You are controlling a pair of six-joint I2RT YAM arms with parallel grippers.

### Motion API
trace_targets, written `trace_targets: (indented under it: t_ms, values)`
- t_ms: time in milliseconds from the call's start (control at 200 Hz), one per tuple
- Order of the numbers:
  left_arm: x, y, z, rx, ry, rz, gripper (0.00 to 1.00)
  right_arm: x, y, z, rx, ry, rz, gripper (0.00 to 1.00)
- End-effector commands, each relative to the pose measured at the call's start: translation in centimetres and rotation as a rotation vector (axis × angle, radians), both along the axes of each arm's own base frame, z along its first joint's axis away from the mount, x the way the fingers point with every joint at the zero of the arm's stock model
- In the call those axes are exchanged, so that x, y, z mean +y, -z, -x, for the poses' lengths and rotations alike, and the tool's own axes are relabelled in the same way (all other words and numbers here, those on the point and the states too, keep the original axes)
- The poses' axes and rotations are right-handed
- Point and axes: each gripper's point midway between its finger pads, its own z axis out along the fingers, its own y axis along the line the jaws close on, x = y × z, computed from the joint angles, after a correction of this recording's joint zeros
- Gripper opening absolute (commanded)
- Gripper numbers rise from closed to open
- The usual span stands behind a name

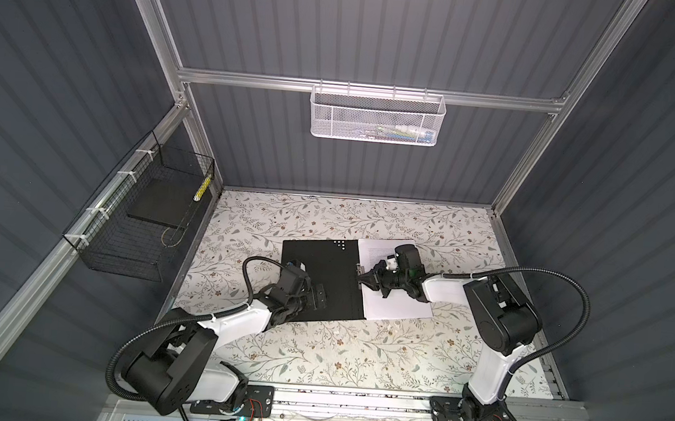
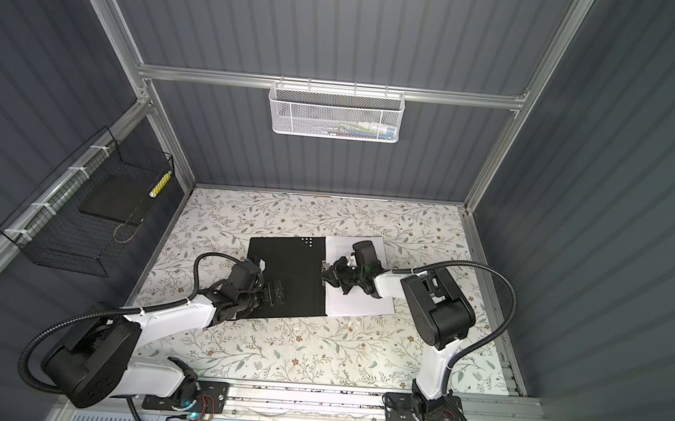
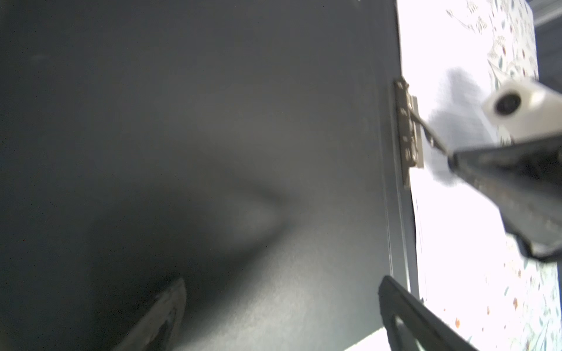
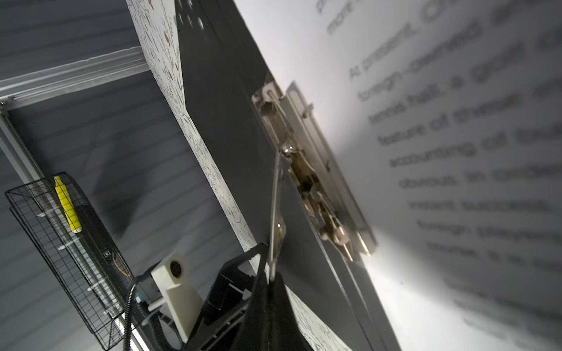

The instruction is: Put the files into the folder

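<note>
Folder (image 1: 321,277): one (open); files (image 1: 402,309): one pile.

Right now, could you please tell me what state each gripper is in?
Left gripper: open, holding nothing, over the open folder.
Right gripper: shut on the folder's metal clip lever.

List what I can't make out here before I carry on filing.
- Sheet count: files lie flat in both top views, right arm over them.
- Their print: blurred in the right wrist view, too small from above.
- Whether the left hand touches the folder: left wrist view is blurred.
- Contents of the white basket: mesh, too small.
</note>
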Motion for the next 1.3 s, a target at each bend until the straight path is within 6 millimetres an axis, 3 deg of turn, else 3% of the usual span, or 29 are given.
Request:
trace_targets:
  t_ms: [0,390,700,1041,1296]
  values:
    - [4.5,7.1,6.3,0.346,-0.116,-0.184,1.0,-1.5,3.4,2.6,0.049,-0.045,0.077,0.0]
    - [5.9,7.8,7.4,0.394,-0.215,-0.201,1.0,-5.6,8.9,6.4,0.088,-0.036,0.243,0.0]
    - [5.8,7.9,7.3,0.404,-0.223,-0.196,1.0,-8.4,12.8,8.9,0.143,-0.045,0.367,0.0]
    - [5.4,8.1,7.0,0.409,-0.211,-0.193,1.0,-10.2,15.4,10.9,0.203,-0.045,0.454,0.0]
    - [5.0,8.3,6.7,0.411,-0.196,-0.189,1.0,-11.5,16.2,11.6,0.233,-0.053,0.539,0.0]
